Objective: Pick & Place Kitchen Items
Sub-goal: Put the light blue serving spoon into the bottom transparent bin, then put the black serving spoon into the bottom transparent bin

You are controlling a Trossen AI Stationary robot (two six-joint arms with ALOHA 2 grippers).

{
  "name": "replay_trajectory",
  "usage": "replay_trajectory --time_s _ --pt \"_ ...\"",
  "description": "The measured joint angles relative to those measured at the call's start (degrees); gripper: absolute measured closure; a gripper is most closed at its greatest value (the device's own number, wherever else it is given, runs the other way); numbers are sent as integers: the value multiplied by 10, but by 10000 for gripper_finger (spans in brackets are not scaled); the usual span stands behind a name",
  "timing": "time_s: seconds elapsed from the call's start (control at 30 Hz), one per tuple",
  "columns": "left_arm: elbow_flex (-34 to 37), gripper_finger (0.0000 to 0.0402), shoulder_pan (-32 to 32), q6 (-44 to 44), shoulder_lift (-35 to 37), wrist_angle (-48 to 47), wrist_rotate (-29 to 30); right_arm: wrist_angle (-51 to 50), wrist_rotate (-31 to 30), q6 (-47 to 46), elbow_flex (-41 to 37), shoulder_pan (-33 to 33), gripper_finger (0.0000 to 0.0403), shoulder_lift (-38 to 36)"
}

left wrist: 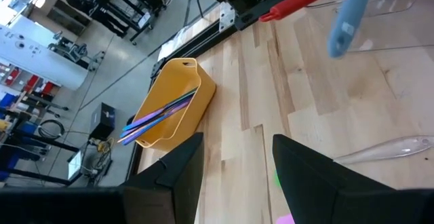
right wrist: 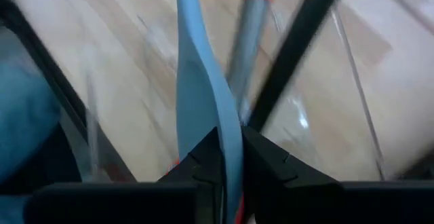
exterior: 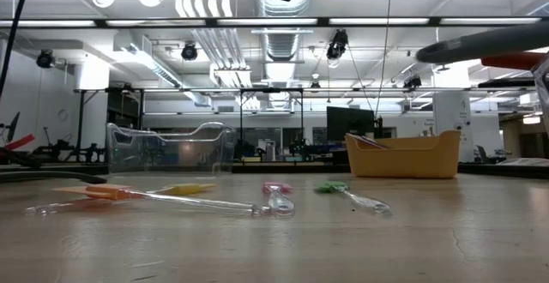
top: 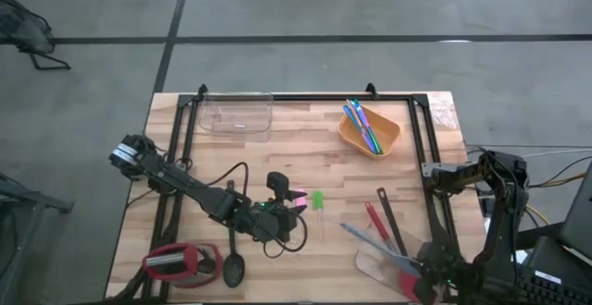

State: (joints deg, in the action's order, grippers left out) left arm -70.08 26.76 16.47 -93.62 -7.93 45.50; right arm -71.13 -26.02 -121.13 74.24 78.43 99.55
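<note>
My right gripper is at the table's near right corner, shut on the grey-blue spoon. A red-headed spatula and a long black spoon lie beside that spoon. My left gripper hovers open near the table's middle. It holds nothing, and a pink piece and a green piece lie just beyond it. A second black spoon lies near the front left. Thin coloured sticks stand in the orange tub. My right gripper pinches the grey-blue spoon's wide end between its two fingers. The fingers slant down from the table's near right side. The spoon's long part reaches away toward the table's middle. In the low view the spoon shows above the tabletop.
A clear tub stands at the far left and the orange tub at the far right. A squat red-and-black object sits at the near left. Something clear lies under the utensils. A black frame runs along the table's edges.
</note>
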Motion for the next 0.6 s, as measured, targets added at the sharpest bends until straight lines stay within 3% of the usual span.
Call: replay_trajectory --time_s 0.2,0.37,0.6 --pt "0 219 0 -1 0 0 0 4 58 -14 -3 -2 317 0" --pt "0 219 0 -5 0 0 0 -2 57 -21 -2 -3 279 -1" --pt "0 219 0 -39 0 -3 0 -5 -70 18 -1 -8 234 -21"
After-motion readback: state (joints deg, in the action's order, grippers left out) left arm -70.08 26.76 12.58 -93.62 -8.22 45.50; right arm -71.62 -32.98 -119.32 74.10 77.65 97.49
